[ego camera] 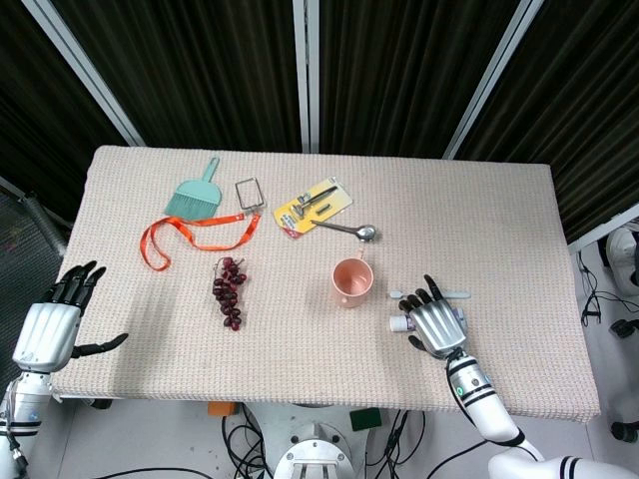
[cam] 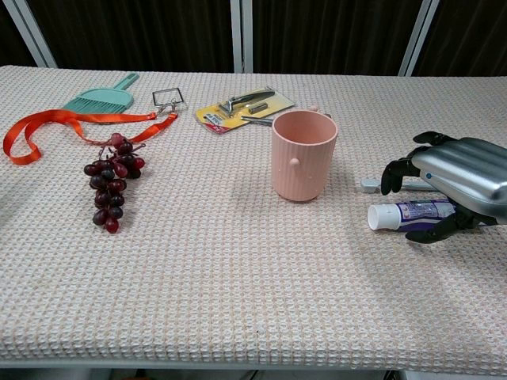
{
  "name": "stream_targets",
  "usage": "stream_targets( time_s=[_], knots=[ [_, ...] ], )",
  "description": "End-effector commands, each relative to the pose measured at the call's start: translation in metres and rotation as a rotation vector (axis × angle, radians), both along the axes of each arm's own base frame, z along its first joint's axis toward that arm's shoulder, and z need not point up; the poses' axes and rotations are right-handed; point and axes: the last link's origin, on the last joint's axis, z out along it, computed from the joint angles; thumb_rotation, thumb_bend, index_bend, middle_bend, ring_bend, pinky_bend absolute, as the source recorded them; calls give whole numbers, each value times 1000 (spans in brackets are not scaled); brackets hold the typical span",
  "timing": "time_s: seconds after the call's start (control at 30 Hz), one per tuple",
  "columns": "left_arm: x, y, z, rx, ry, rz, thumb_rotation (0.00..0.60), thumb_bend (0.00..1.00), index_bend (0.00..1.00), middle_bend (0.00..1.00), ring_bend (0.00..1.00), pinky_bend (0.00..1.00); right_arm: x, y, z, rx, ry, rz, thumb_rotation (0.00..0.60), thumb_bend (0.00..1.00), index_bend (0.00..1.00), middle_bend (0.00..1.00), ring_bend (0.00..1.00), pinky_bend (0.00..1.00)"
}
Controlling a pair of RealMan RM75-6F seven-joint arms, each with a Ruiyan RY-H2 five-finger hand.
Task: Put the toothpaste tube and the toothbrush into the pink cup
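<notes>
Right hand (cam: 455, 186) over tube (cam: 408, 212), beside cup (cam: 303, 154).
Fingers curved around tube, grasp uncertain; left hand (ego camera: 52, 324) was spread, empty.

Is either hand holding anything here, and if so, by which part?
Nothing is lifted. The right hand arches over the toothpaste tube's body on the table; a closed grip cannot be told. The left hand is empty.

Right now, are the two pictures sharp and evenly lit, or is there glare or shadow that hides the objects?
Head view: even light, sharp, only faint shadows; the spoon glints slightly. Chest view: sharp near the pink cup, which casts a soft shadow; the metal back of the right hand shines, and the hand covers part of the toothpaste tube. The toothbrush is mostly hidden.
</notes>
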Motion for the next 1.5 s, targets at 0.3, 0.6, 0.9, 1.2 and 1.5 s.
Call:
stream_targets(
  time_s=[0.3,0.6,0.9,1.2,1.5],
  knots=[
    [-1,-1,-2,-5,0,5,355,0,89,45,63,255,0,0,-6,11,-19,-7,600,451,412,371,223,0],
    [-2,0,-1,-4,0,7,355,0,89,45,63,255,3,-2,-13,13,-27,-9,600,484,432,393,245,0],
    [-5,0,-2,-14,-1,10,356,0,90,45,63,255,4,-1,-12,1,-34,-16,600,543,473,417,264,0],
    [-4,1,-3,-17,0,8,357,0,90,45,64,255,5,-2,-14,-1,-27,-22,600,602,502,449,311,0],
    [-4,2,-2,-19,-1,10,358,0,90,45,63,255,5,-3,-16,-20,-31,-23,600,688,594,521,426,0]
  ],
)
